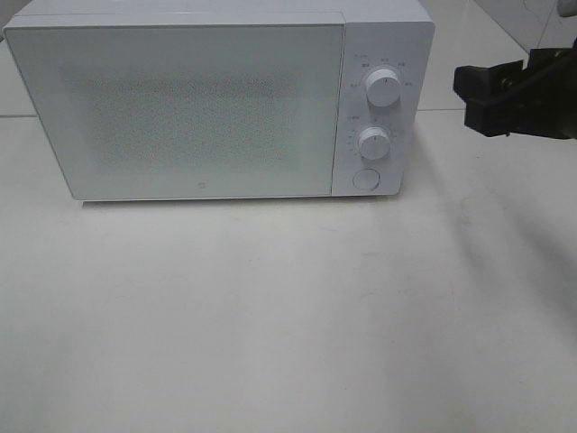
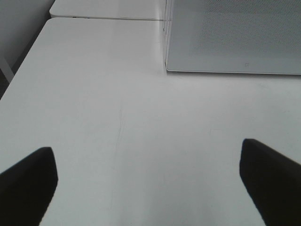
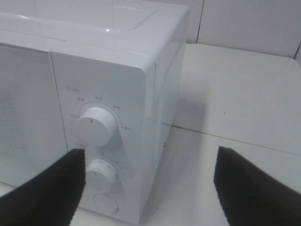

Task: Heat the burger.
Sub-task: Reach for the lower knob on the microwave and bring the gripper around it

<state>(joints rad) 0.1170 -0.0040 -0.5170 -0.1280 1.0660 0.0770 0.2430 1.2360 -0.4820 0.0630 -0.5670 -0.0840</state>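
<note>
With the burger unseen, perhaps behind the microwave's [image 1: 388, 23] shut door [image 1: 180, 108], the right claw [image 3: 149, 155], released and empty beside the panel [image 1: 404, 162], should centre on the lower dial [image 1: 373, 142] before pinching, while the left claw [image 2: 146, 150] hangs released.

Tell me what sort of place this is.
Likely a robot test bench staged as a kitchen corner, not a real kitchen: a white microwave, door shut, stands on a plain white table, and the right gripper hangs open near its dials.
</note>
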